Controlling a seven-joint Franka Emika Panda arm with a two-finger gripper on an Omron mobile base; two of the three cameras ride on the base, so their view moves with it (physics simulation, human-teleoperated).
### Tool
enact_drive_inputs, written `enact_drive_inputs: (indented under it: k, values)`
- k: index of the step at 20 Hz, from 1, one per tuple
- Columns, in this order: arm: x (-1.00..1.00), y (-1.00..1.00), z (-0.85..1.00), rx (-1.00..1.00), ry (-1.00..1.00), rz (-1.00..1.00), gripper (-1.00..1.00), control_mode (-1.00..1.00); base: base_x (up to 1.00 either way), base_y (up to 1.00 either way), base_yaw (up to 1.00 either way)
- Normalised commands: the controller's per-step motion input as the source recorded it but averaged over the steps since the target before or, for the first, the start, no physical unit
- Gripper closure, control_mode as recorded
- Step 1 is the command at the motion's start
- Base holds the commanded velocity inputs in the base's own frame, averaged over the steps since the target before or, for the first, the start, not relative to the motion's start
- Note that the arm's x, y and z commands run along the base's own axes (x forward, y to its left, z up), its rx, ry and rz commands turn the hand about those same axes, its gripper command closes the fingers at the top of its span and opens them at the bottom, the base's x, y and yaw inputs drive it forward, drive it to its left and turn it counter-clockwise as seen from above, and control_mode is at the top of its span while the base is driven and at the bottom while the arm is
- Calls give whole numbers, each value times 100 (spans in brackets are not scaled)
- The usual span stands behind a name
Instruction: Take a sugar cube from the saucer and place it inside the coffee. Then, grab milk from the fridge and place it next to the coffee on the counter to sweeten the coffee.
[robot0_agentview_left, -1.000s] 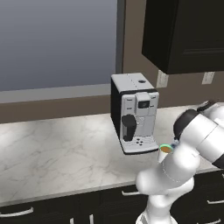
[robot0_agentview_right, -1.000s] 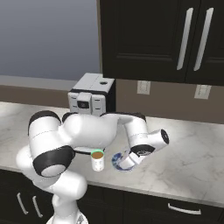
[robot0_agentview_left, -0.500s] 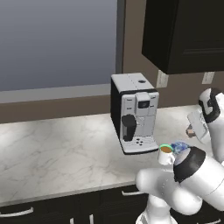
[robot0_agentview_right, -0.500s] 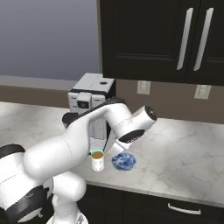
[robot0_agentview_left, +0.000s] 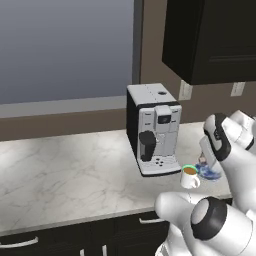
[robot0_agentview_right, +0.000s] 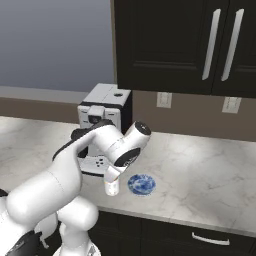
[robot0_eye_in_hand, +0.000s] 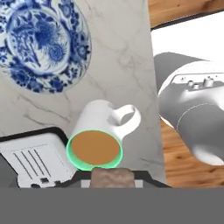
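Hand view, looking straight down over the counter (robot0_eye_in_hand: 118, 65): my gripper (robot0_eye_in_hand: 112, 178) hangs above the coffee (robot0_eye_in_hand: 97, 140), its fingers pinched on a small brownish sugar cube (robot0_eye_in_hand: 112, 176) that sits at the bottom of the picture, just past the mug's green rim. The mug stands upright with brown liquid filling it and its handle turned toward the right of this view. Apart from it, toward the upper left of this view, lies the saucer (robot0_eye_in_hand: 41, 43), white with a dark blue floral pattern, its surface bare. The grey drip tray of the coffee machine (robot0_eye_in_hand: 35, 159) shows just beside the mug at lower left (the two look nearly touching from here, though I cannot say for certain).

From the left base view I see the coffee (robot0_agentview_left: 190, 176) on the marbled counter (robot0_agentview_left: 70, 175) just in front of the right corner of the black-and-silver coffee machine (robot0_agentview_left: 152, 129), with the saucer (robot0_agentview_left: 210, 171) just beside it to the right, partly hidden by my arm. The hand itself is turned downward over the pair.

From the right base view the arm arcs over from the lower left and the hand points down onto the coffee (robot0_agentview_right: 112, 187), of which it covers only the top; the saucer (robot0_agentview_right: 141, 184) lies in the open just to the mug's right, near the counter's (robot0_agentview_right: 200, 175) front edge. Black wall cabinets (robot0_agentview_right: 190, 45) with silver bar handles hang above.
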Motion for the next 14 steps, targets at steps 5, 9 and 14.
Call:
enact_drive_inputs:
  k: [5, 9, 14]
  values:
    - [9, 5, -33, 0, 16, 1, 100, -100, 0, 0, 0]
    - [23, 8, -11, 0, 24, 4, 100, -100, 0, 0, 0]
    - [10, 0, -4, 0, 7, 11, 100, -100, 0, 0, 0]
